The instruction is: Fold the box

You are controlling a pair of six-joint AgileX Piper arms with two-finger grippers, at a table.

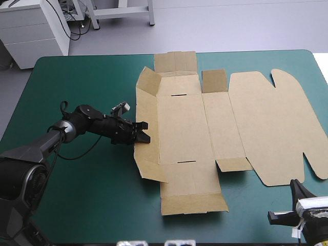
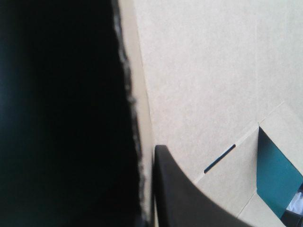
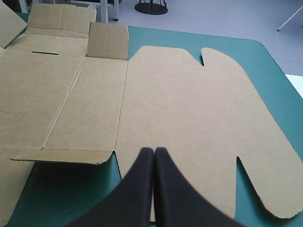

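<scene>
Soft, even overhead light, bright on the brown box and teal-green counter; short faint shadows under the raised flaps, a deeper one on the counter beneath the near flap, and half the left wrist view pitch dark.

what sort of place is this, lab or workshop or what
Probably a robotics lab bench: the left gripper and right gripper, on two arms, are at a table with a teal-green cover, where a cut brown box lies mostly flat, ready for folding.
</scene>
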